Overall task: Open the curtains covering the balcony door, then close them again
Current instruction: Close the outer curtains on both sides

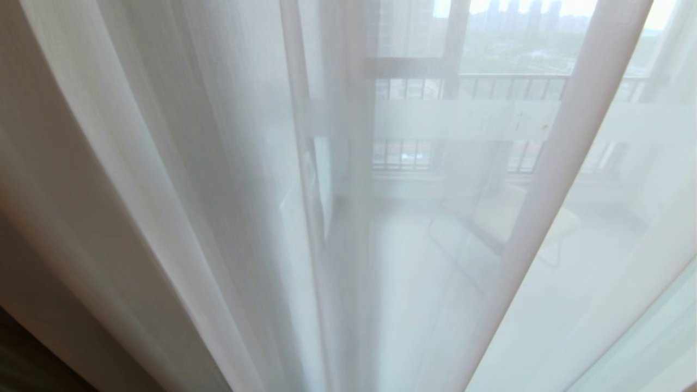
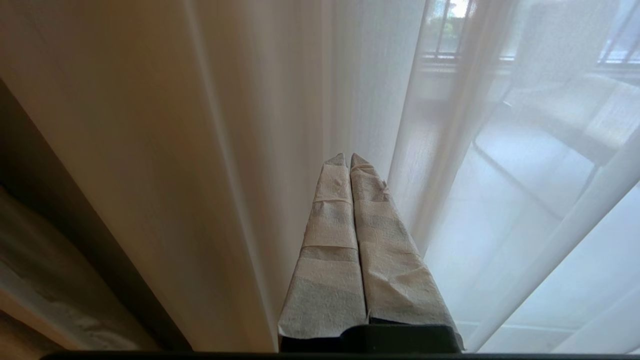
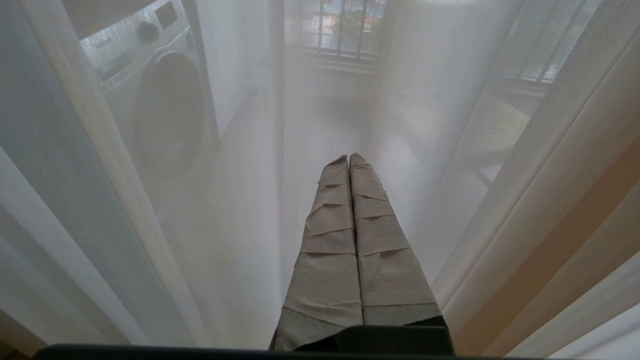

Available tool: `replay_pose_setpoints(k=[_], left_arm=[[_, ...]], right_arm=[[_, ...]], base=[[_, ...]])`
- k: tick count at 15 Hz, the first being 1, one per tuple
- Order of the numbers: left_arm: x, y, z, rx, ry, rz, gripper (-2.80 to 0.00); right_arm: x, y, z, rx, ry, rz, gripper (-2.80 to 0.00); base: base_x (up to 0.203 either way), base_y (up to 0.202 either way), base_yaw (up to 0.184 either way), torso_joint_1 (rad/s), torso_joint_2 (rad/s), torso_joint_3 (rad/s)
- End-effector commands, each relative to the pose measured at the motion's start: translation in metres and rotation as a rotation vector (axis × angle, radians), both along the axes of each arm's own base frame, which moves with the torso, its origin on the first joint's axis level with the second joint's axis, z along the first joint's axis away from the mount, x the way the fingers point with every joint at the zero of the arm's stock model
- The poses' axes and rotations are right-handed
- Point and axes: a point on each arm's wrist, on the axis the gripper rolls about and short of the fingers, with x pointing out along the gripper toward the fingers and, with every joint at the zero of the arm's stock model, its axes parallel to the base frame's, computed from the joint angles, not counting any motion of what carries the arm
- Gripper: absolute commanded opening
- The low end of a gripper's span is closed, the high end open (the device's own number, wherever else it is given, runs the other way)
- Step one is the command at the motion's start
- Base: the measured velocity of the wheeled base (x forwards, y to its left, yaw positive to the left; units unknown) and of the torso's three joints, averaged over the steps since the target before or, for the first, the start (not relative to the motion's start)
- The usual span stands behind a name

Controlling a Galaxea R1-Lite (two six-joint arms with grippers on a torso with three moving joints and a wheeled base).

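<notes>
The curtains [image 1: 190, 179] fill the head view: see-through white sheer hanging in folds, with thicker cream cloth at the left edge. Behind the sheer the balcony door [image 1: 468, 117] shows dimly, its frosted white band crossing the glass. Neither arm is in the head view. My left gripper [image 2: 348, 157] is shut, its tape-wrapped fingers pressed together with nothing between them, pointing at the curtains [image 2: 225, 125] beside a sheer fold. My right gripper [image 3: 348, 157] is shut and empty too, close in front of the sheer curtains [image 3: 425, 125].
Through the sheer a washing machine [image 3: 160, 100] stands on the balcony at one side. A chair [image 1: 517, 223] and black railing bars [image 1: 506, 87] show behind the glass. A dark strip [image 2: 75, 220] runs beside the thick cloth.
</notes>
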Motion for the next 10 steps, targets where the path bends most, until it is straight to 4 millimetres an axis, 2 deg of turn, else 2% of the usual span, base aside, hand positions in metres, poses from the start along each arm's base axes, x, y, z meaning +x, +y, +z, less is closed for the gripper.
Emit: replay_pose_setpoints(k=[1,10], left_arm=[[0.0004,0.0000,0.0000,-0.002,0.006,-0.001,-2.80],[-0.0015,0.0000,-0.0006,0.001,-0.018,-0.001,-2.80]], right_arm=[[0.0000,0.0000,0.0000,0.000,0.000,0.001,-2.80],[0.0000,0.0000,0.0000,0.000,0.000,0.000,-2.80]], base=[[0.000,0.000,0.000,0.000,0.00,0.000],[0.000,0.000,0.000,0.000,0.00,0.000]])
